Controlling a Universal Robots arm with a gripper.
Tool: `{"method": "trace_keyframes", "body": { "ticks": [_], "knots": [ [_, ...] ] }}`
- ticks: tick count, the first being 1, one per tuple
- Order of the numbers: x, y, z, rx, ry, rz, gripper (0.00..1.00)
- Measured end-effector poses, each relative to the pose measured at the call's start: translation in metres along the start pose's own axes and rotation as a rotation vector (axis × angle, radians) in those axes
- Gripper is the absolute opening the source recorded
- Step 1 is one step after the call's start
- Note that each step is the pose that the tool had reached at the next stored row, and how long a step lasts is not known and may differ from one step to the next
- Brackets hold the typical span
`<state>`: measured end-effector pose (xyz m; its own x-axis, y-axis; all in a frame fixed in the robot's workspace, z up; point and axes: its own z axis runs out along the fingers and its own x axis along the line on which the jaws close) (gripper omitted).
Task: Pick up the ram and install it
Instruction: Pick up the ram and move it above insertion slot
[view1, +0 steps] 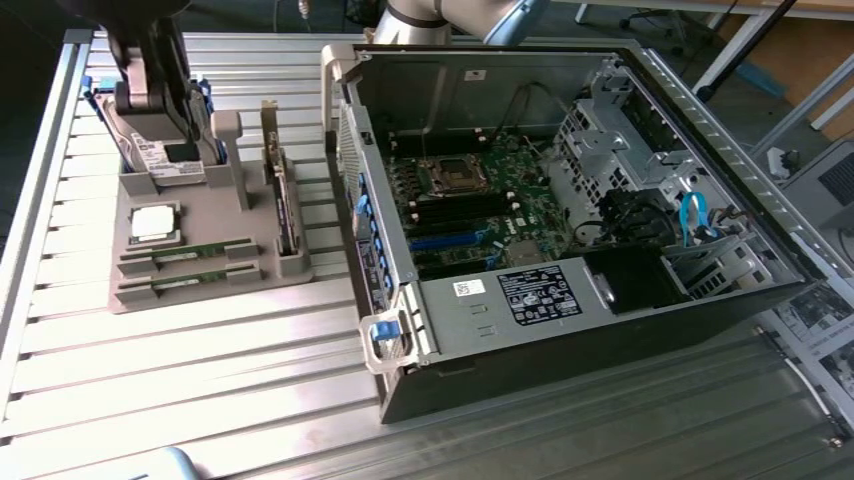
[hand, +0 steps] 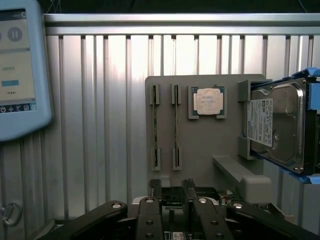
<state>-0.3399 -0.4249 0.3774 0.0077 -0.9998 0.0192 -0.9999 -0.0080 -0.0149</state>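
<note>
Two ram sticks stand on edge in slots of a grey holder tray (view1: 200, 300): one ram (view1: 187, 250) and a second ram (view1: 187, 283) side by side. In the wrist view they are thin green strips, ram (hand: 155, 127) and ram (hand: 175, 127), on the tray (hand: 200, 145). My gripper (view1: 144, 95) hangs above the tray's ram end, in line with the sticks. In the wrist view the gripper (hand: 171, 190) is open with nothing between its fingers (hand: 155, 189). The open computer case (view1: 561, 330) shows its motherboard (view1: 467, 200) with long memory slots.
On the tray also sit a silver processor chip (view1: 150, 222), a hard drive (view1: 167, 160) and an upright expansion card (view1: 278, 195). A touchscreen pendant (hand: 20, 70) lies on the ribbed metal table (view1: 200, 380). The case walls rise at the exterior view's right.
</note>
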Motion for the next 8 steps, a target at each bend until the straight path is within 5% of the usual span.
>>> {"method": "trace_keyframes", "body": {
  "ticks": [8],
  "knots": [
    [0.0000,0.0005,0.0020,0.0000,-0.0001,0.000,0.30]
  ]
}}
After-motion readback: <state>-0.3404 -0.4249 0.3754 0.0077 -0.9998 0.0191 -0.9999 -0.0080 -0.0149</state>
